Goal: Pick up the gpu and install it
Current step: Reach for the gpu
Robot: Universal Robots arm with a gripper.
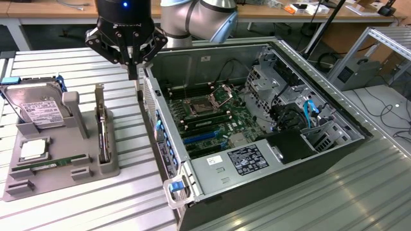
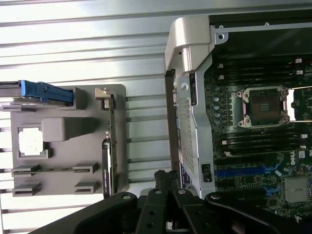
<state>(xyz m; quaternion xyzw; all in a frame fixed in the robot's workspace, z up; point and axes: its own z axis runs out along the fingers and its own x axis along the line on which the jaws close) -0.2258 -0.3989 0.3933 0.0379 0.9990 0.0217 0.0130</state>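
One claw [image 1: 133, 72] hangs in the exterior view, its fingers pressed together with nothing between them, above the ribbed worktop [image 1: 77, 62] and just beside the open computer case [image 1: 212, 185]. The gpu [image 1: 99, 122] stands on edge in a slot of the grey tray [image 1: 64, 179], apart from the claw. At the exterior view's left a hard drive [image 1: 37, 111] bears a white label, its print too small to read, as is the black label [image 1: 248, 160] inside the case. In the wrist view the claw [image 2: 165, 183] is over the worktop strip between tray [image 2: 87, 112] and case [image 2: 190, 44]. The gpu [image 2: 108, 161] stands along the tray's case-side edge.
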